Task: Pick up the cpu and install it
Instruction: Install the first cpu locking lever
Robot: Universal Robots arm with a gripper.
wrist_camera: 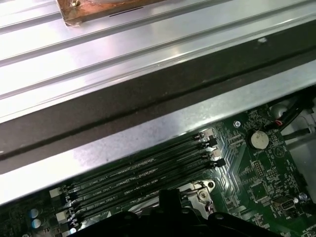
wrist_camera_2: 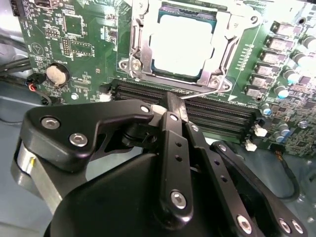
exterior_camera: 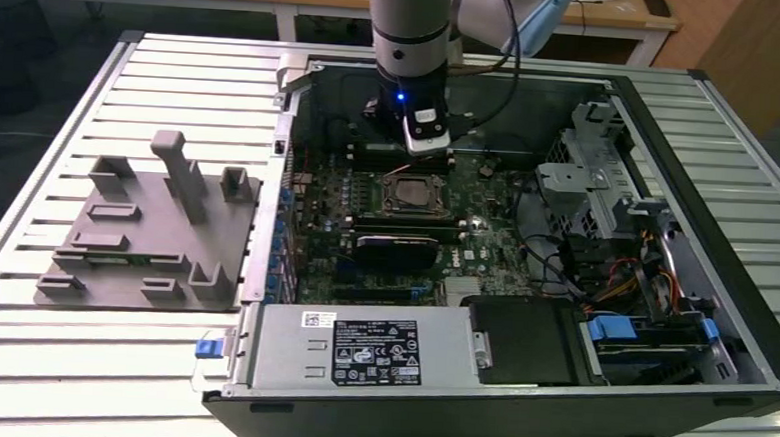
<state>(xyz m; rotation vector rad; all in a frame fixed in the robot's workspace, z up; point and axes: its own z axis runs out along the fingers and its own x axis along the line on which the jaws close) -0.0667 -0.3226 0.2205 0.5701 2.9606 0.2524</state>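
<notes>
The cpu point(wrist_camera_2: 185, 43) shows a shiny silver-white top and lies flat inside the metal-rimmed socket frame point(wrist_camera_2: 139, 49) on the green motherboard point(wrist_camera_2: 74, 44). In the exterior view the socket point(exterior_camera: 405, 192) sits mid-board inside the open computer case. My gripper point(wrist_camera_2: 170, 104) hangs just above the memory slots point(wrist_camera_2: 212, 113), beside the socket's edge and apart from the cpu. Its black fingers are shut together with nothing between them. The exterior view has the gripper point(exterior_camera: 428, 150) pointing down a little behind the socket.
A grey plastic holder block point(exterior_camera: 149, 226) with upright posts lies on the slatted table at the exterior view's left. The case walls point(exterior_camera: 279, 173), the power supply point(exterior_camera: 356, 352), a drive cage point(exterior_camera: 607, 160) and cables point(exterior_camera: 627, 281) ring the board. A coin battery point(wrist_camera_2: 58, 74) sits near the slots.
</notes>
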